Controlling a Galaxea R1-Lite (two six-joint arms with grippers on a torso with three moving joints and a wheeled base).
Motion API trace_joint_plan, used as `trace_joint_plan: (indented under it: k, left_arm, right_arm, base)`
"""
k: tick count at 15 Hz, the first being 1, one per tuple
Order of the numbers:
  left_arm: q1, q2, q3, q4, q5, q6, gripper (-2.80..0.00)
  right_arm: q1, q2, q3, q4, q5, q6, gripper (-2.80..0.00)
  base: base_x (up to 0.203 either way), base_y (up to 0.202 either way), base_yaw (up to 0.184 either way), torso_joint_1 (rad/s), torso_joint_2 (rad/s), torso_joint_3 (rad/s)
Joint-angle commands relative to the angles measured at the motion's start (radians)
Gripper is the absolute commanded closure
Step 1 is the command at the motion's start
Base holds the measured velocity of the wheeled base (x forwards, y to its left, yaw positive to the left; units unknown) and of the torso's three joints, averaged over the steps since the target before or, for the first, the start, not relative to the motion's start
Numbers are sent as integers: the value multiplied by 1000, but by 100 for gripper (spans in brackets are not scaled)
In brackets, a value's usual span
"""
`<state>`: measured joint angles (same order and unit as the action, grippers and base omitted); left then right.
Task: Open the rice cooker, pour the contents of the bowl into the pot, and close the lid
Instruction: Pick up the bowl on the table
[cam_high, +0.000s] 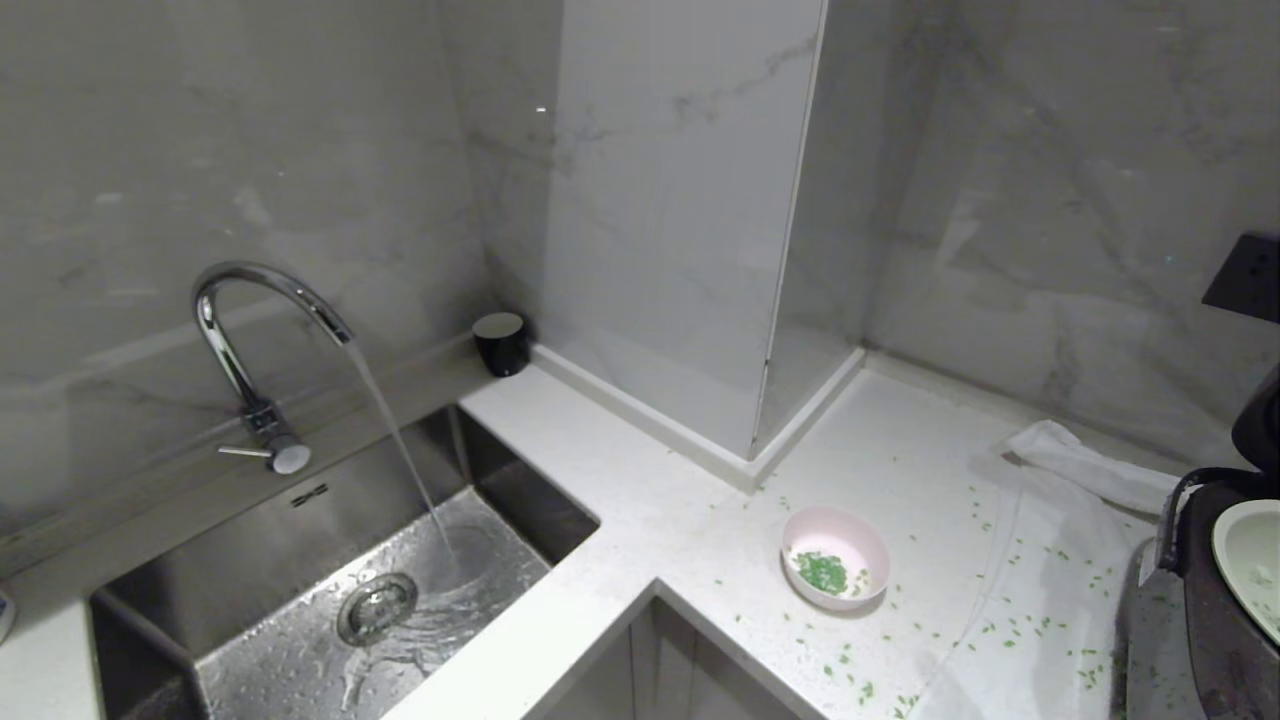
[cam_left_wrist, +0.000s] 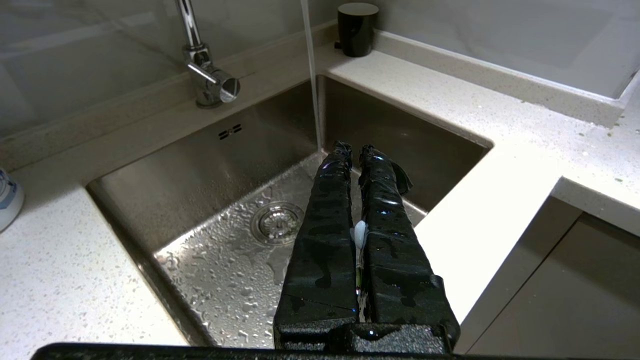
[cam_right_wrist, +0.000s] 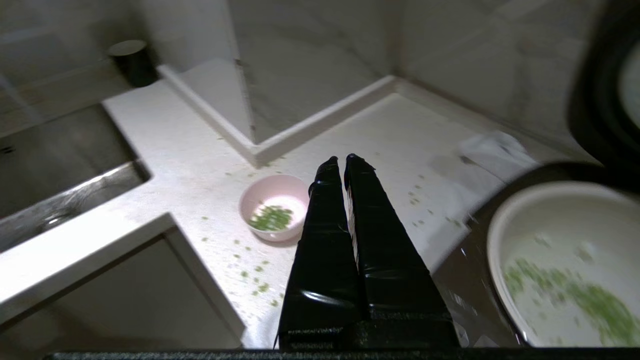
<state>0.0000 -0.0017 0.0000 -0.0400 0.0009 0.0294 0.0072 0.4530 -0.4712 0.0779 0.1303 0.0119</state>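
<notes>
The pink bowl (cam_high: 868, 537) stands on the white counter, holding a small heap of green contents (cam_high: 822, 572). At the far right the dark rice cooker (cam_high: 1215, 640) is open, its lid (cam_high: 1262, 420) raised, and its pale pot (cam_high: 1250, 540) is partly in view. In the right wrist view the pot (cam_right_wrist: 550, 215) holds green bits and the bowl (cam_right_wrist: 250, 200) sits just beside my right gripper (cam_right_wrist: 340, 160), which hovers shut and empty above the counter. My left gripper (cam_left_wrist: 355, 150) hangs shut and wet over the sink. Neither gripper shows in the head view.
The tap (cam_high: 255, 300) runs into the steel sink (cam_high: 250, 540) on the left. Green bits are scattered over the counter (cam_high: 640, 470) around the bowl. A white cloth (cam_high: 1090, 465) lies by the cooker, and a black cup (cam_high: 500, 343) stands in the back corner.
</notes>
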Motion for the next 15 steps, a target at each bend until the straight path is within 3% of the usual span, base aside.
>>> trace_joint_plan:
  k: [1, 3, 4, 7, 15]
  left_arm:
    - [0, 2, 12, 2, 1, -2, 0]
    - [0, 2, 12, 2, -1, 1, 0]
    - [0, 2, 11, 3, -2, 1, 0]
    - [0, 2, 11, 5, 1, -3, 0]
    - [-2, 2, 12, -1, 1, -28, 0]
  right_arm:
    - [17, 356, -172, 1, 80, -4, 0]
    - [83, 530, -267, 11, 144, 7, 0]
    - [160, 602, -308, 25, 161, 27, 0]
    - [315, 804, -399, 104, 149, 124, 0]
    - [474, 1144, -439, 201, 106, 284, 0]
  base:
    - [0, 0, 0, 0, 0, 0]
    - [0, 0, 0, 0, 0, 0]
    - [0, 0, 0, 0, 0, 0]
    - [0, 0, 0, 0, 0, 0]
    - [0, 0, 0, 0, 0, 0]
